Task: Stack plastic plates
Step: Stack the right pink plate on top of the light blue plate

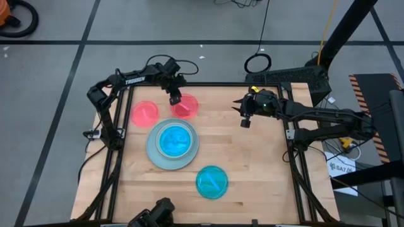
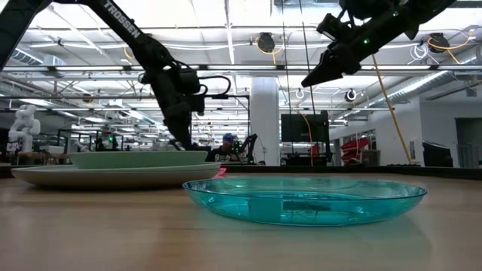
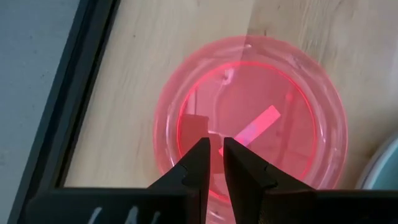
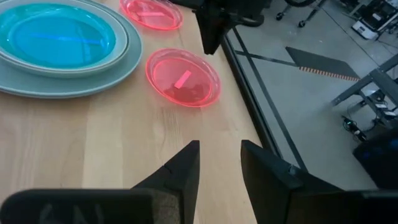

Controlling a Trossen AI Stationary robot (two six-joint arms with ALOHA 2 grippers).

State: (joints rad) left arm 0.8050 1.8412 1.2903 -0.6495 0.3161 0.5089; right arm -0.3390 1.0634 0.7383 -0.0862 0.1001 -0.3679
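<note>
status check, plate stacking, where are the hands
Left hand nearly shut, over pink plate at back edge. Right hand open, raised, empty. Teal plate alone up front. Nothing in the way.

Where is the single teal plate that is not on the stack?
In the high view, the lone teal plate lies alone on the table's near side, below and right of the stacked plates, far from both arms.

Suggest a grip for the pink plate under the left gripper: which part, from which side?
Probably the rim, from above. The pink plate lies flat on the table, shallow, with a raised thin edge, so one finger inside and one outside the rim suits it. The left gripper hangs over its rim with fingers nearly together. The side away from the stack is free.
</note>
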